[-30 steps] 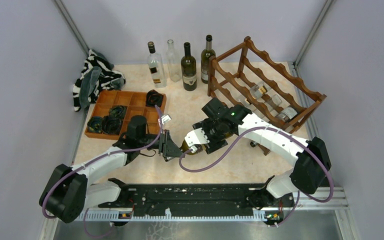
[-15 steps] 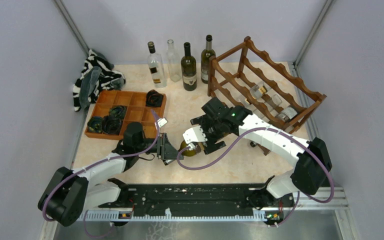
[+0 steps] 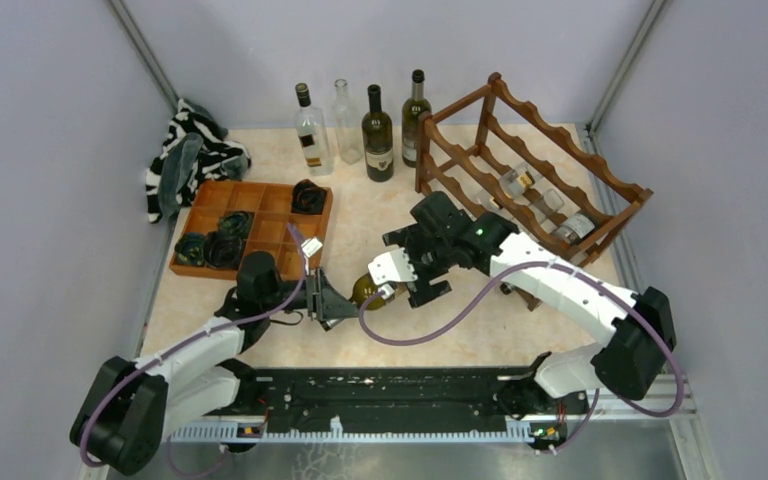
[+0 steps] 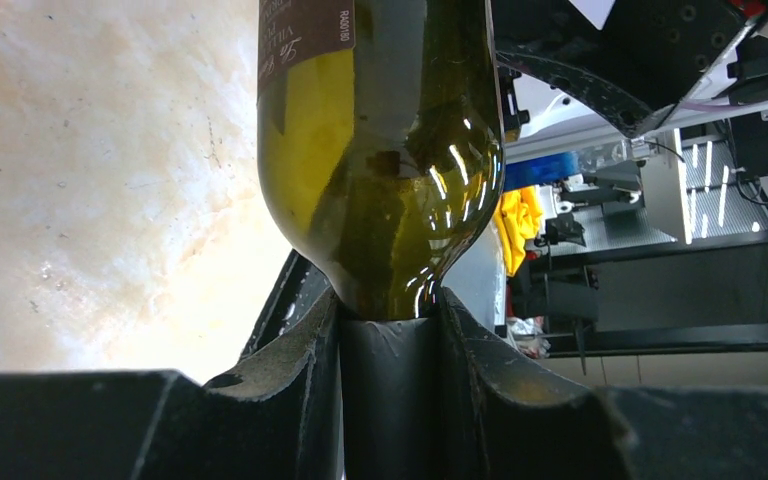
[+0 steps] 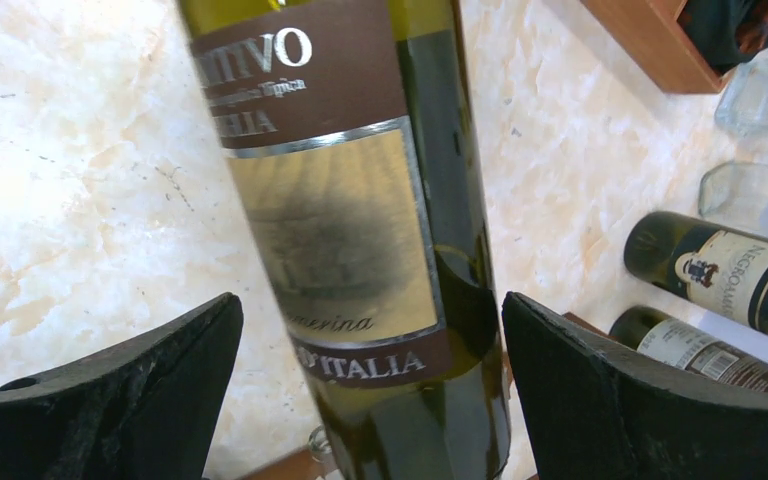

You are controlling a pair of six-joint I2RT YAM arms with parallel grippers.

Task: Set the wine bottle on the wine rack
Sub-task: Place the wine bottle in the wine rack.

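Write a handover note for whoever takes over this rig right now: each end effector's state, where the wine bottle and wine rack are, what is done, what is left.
Left end effector: shut on the wine bottle, at its neck.
Right end effector: open, straddling the bottle's body without touching it.
Bottle: on its side between the two end effectors, in front of the wine rack.
Rack: back right, with other bottles already in it.
Done: bottle gripped by the neck.
To do: carry it to the rack and lay it in a free cradle.
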